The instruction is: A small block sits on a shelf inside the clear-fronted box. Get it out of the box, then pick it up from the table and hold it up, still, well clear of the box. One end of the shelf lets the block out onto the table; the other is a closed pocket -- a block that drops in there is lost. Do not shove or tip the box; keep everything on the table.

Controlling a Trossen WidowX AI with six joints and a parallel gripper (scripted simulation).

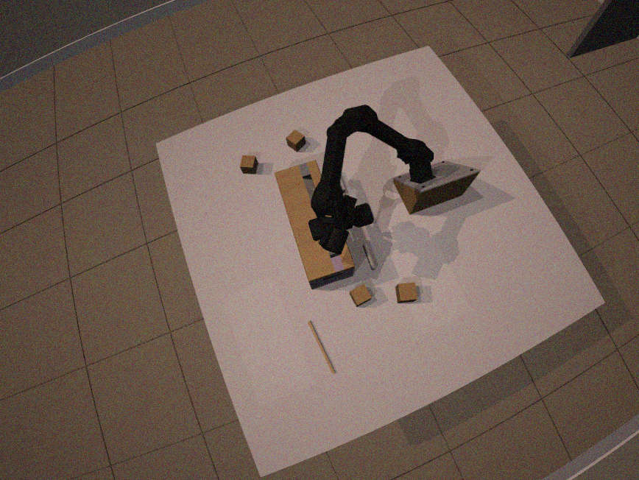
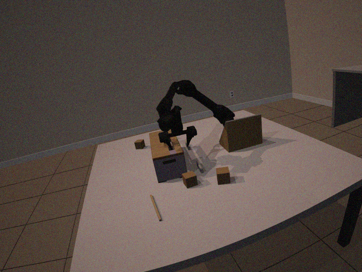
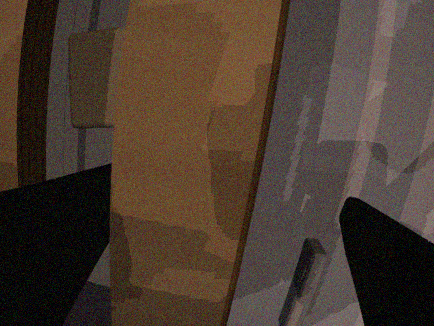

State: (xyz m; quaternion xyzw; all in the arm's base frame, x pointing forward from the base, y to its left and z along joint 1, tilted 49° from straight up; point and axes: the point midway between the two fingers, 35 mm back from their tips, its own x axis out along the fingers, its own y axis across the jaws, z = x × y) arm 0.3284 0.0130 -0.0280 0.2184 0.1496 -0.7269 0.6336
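The long box [image 1: 297, 206] [image 2: 169, 168] [image 3: 180, 79] lies in the middle of the table, with a brown top and a grey end wall. In the wrist view a small brown block [image 3: 89, 82] shows inside the grey slot left of the brown top strip. The arm hides it in the top and exterior views. My gripper [image 1: 341, 232] [image 2: 179, 145] [image 3: 242, 190] is open and empty. It hangs low over the near half of the box, one finger over the top and the other over the table on the clear-front side.
A thin grey rod lies beside the box front. Loose cubes [image 1: 360, 294] [image 1: 406, 291] sit off the near end, and two more [image 1: 248, 163] [image 1: 295, 140] off the far end. A wooden stick [image 1: 320, 346] [image 2: 155, 207] lies nearer. The arm's wedge base [image 1: 436, 185] stands to the right.
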